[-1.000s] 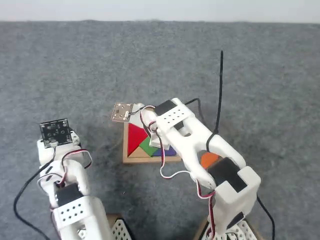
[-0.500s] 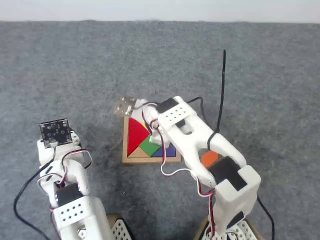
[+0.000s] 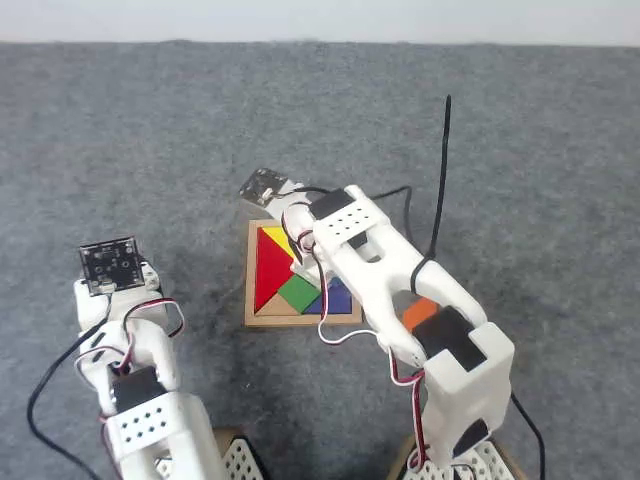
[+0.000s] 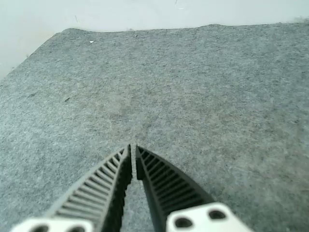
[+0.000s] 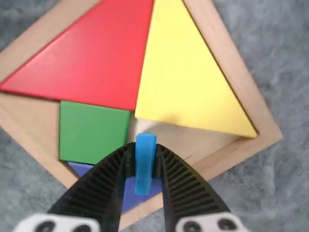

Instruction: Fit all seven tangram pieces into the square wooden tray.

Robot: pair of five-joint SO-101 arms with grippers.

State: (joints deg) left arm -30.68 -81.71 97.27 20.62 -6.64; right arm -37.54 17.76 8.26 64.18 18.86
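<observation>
four pieces show seated in the square wooden tray [image 5: 241,82]: big red triangle [image 5: 91,53], big yellow triangle [image 5: 183,77], small green square [image 5: 91,130], and a dark blue piece [image 5: 79,169] just past the green one, mostly hidden under the jaws. tray sits about mid-way across the grey felt mat [image 3: 150,130].

right gripper [image 5: 145,152] hangs over the tray, jaws clamped on a thin light blue piece [image 5: 145,169] held on edge, narrow face up toward the wrist camera.

key relation: the bare wood gap [image 5: 193,140] lies right below and just ahead of the held piece. it is bounded by the yellow triangle's short edge, the green square's side and the tray rim. the gap's long axis runs along that yellow edge, while the held piece stands upright across it. my read is it has to tip flat and turn to line up before it drops in. risk: an edge catches on the yellow or green piece.

orange piece [image 3: 420,313] lies on the mat just beside the tray's right edge, partly under the right arm, not yet placed.

left gripper [image 4: 133,150] is well apart from the tray near the mat's left side. jaws together, nothing between them. right arm is clearly the nearer one.
</observation>
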